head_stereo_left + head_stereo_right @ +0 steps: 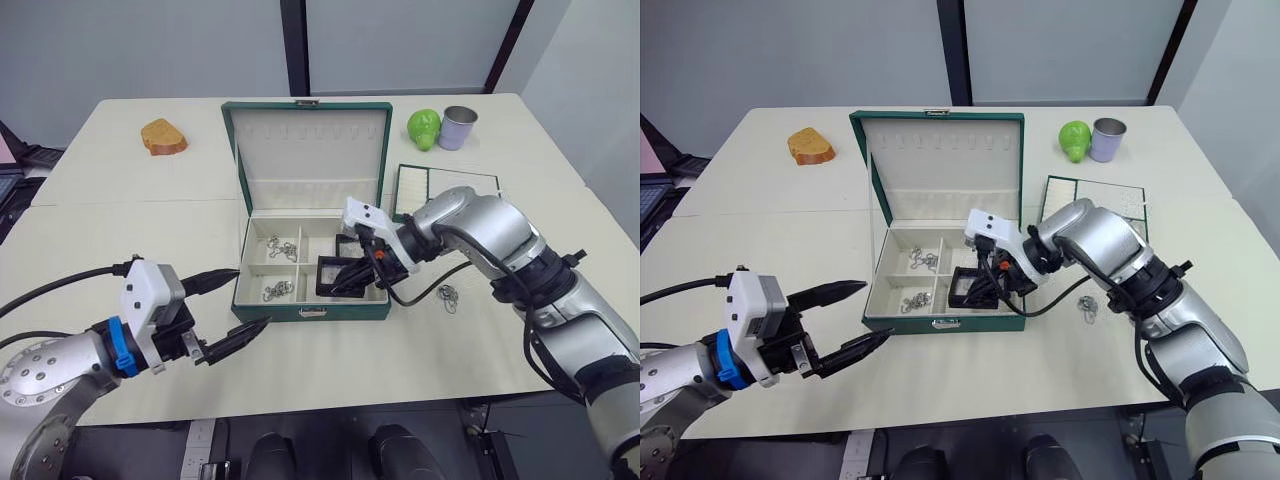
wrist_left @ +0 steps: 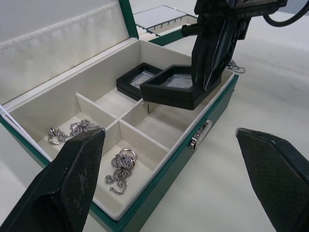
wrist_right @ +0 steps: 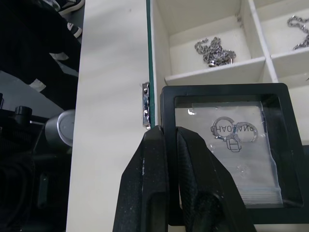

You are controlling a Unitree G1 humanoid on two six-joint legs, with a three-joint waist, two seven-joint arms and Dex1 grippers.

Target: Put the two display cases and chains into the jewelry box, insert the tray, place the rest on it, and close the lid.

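Left gripper (image 1: pixel 228 308): fingers spread wide, empty, hovering before the jewelry box (image 1: pixel 310 310); chains (image 1: pixel 277 291): loose, slippery bunches in the box's left compartments, likely best pinched at the clump; display case (image 2: pixel 173 87): judged light, rigid, thin film centre fragile, so take by the frame edge; right gripper (image 3: pixel 170 145): clenched on that frame's rim, case tilted over the box's right front compartment, second case (image 2: pixel 136 79) lying behind it; writing on the sachet inside reads mirrored, apparently "CHAOLANG".

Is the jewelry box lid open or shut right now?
Open: the lid stands upright behind the jewelry box, its cream lining and hooks facing forward.
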